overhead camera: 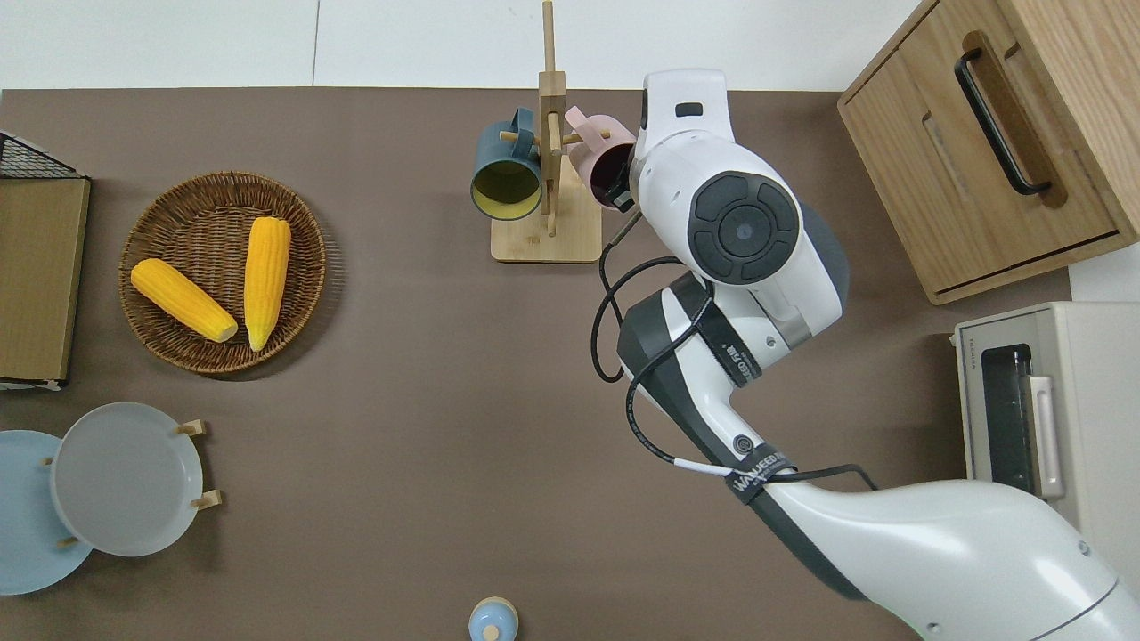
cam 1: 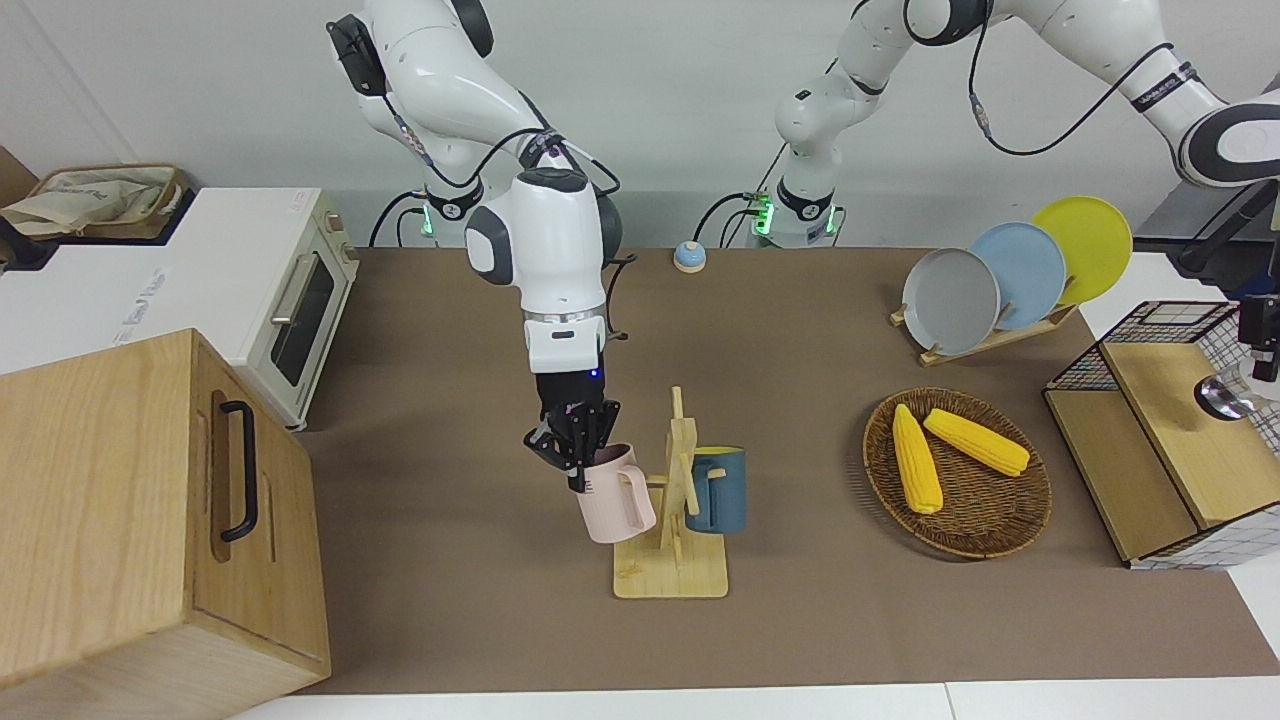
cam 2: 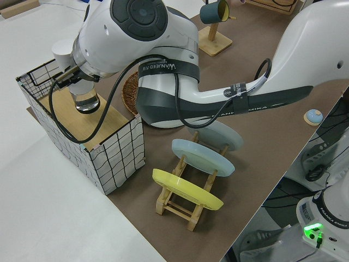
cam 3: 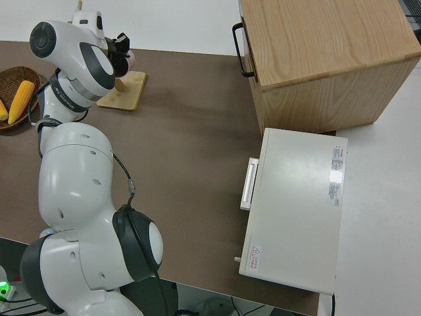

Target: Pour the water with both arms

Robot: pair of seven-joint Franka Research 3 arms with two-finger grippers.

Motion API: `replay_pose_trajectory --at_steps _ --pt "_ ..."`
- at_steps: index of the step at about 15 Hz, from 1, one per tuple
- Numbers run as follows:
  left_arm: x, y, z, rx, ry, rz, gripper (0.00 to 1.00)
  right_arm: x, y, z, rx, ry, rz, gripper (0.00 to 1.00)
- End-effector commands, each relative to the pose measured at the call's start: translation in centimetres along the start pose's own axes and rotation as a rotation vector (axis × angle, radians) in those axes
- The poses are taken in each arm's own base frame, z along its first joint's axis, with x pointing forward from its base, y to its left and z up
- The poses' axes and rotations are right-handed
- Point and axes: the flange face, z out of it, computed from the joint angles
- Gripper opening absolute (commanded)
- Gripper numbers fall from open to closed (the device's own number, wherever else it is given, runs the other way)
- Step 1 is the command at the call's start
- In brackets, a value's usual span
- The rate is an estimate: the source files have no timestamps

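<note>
A pink mug (cam 1: 615, 500) (overhead camera: 595, 156) hangs by its handle at a peg of the wooden mug rack (cam 1: 670, 575) (overhead camera: 548, 240), near the table edge farthest from the robots. My right gripper (cam 1: 580, 452) (overhead camera: 621, 182) is shut on the mug's rim, with one finger inside its mouth. A blue mug (cam 1: 718, 490) (overhead camera: 505, 169) hangs on the rack's opposite peg. At the left arm's end of the table, my left gripper (cam 1: 1265, 372) (cam 2: 73, 82) is shut on a clear glass (cam 2: 85, 101) (cam 1: 1222, 397) that stands on the wooden shelf of a wire basket (cam 2: 117, 153). The wrist hides its grip.
A wicker tray (cam 1: 960, 540) with two corn cobs lies between the mug rack and the wire basket. Three plates (cam 1: 1020, 275) stand in a rack nearer to the robots. A wooden cabinet (cam 1: 100, 500) and a toaster oven (cam 1: 290, 300) fill the right arm's end. A small blue bell (cam 1: 689, 257) sits near the bases.
</note>
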Motion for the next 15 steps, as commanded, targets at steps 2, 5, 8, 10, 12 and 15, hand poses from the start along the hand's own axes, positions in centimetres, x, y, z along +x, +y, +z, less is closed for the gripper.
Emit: replay_pose_trajectory --at_steps 2,5,8,10,12,15 --pt "2.1 1.6 -4.0 0.017 -0.018 -0.008 0.0 -0.8 1.3 -0.7 -0.012 -0.021 0.013 0.0" --pt "2.4 1.9 -5.1 0.013 -0.017 -0.005 0.0 -1.6 2.8 -1.0 -0.021 -0.036 0.022 0.0" --pt "2.6 2.2 -5.9 0.003 -0.024 -0.028 0.0 -2.7 4.6 -1.4 -0.026 -0.058 0.021 0.0" --pt "2.7 2.5 -6.1 0.01 -0.036 -0.025 0.0 -3.8 6.1 -1.7 -0.035 -0.077 0.013 0.0" --pt "3.0 3.1 -6.7 0.021 -0.061 -0.042 0.0 -5.0 7.7 -2.4 -0.046 -0.099 0.0 0.0" --pt "4.6 5.2 -9.4 0.031 -0.055 -0.032 0.0 -6.8 10.0 -3.8 -0.038 -0.168 0.046 0.0"
